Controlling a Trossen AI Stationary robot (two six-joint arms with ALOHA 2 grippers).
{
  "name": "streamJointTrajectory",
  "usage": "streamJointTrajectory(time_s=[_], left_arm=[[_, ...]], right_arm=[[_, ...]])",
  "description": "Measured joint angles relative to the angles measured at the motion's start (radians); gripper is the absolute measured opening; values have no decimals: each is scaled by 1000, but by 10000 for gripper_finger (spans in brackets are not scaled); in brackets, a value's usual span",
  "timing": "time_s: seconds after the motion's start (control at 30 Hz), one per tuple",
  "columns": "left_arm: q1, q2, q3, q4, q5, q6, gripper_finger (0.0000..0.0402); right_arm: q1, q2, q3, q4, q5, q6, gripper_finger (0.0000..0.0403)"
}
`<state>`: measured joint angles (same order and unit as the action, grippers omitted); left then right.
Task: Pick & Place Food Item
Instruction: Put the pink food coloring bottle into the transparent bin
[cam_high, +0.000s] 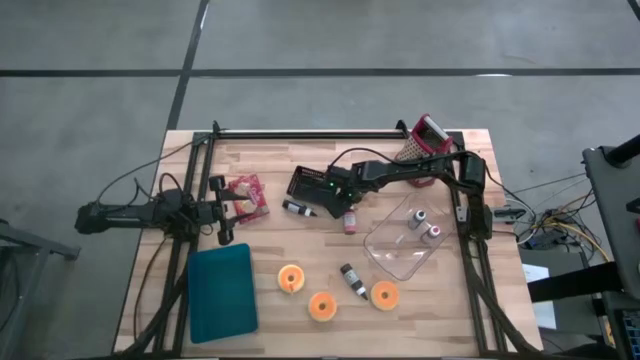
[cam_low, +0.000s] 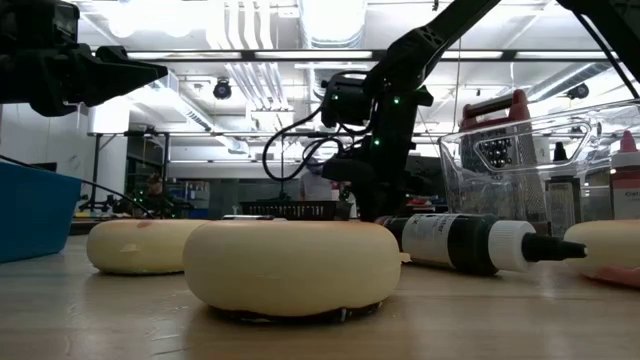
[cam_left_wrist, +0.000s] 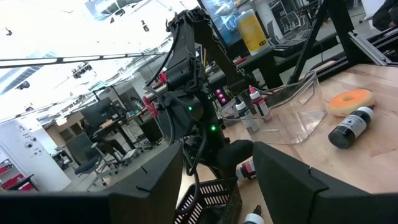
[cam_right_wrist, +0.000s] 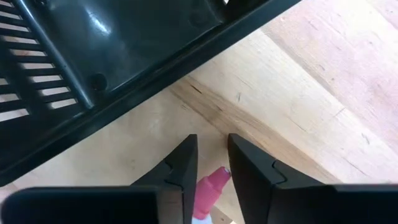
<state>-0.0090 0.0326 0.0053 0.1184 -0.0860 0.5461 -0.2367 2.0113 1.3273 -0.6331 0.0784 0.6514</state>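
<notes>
From above, my right gripper (cam_high: 347, 207) is down near the middle of the pale wooden table (cam_high: 300, 150), over a small pink-capped bottle (cam_high: 350, 221). The black slatted plastic basket (cam_high: 312, 186) lies just to its left, the clear plastic container (cam_high: 405, 250) to its right. My left gripper (cam_high: 232, 207) waits far to the left, beside the red-and-white food packet (cam_high: 247, 193).

At table height, my right arm comes down behind the round cream doughnut-shaped toy (cam_low: 292, 265) and the dark bottle lying on its side (cam_low: 470, 242); the fingertips are hidden there.

From my left wrist, both dark fingers (cam_left_wrist: 292, 180) stand well apart with nothing between them.

From my right wrist, the fingers (cam_right_wrist: 249, 168) are narrowed around the pink cap, the basket's rim (cam_right_wrist: 118, 106) just ahead. I cannot tell whether they already pinch it.
</notes>
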Motion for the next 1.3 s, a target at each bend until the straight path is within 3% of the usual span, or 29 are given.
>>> streamJointTrajectory(time_s=[0.43,1.3], left_arm=[[0,0,0,0,0,0,200],[0,0,0,0,0,0,200]], right_arm=[[0,0,0,-1,0,0,14],[1,-2,2,-7,-4,-16,9]])
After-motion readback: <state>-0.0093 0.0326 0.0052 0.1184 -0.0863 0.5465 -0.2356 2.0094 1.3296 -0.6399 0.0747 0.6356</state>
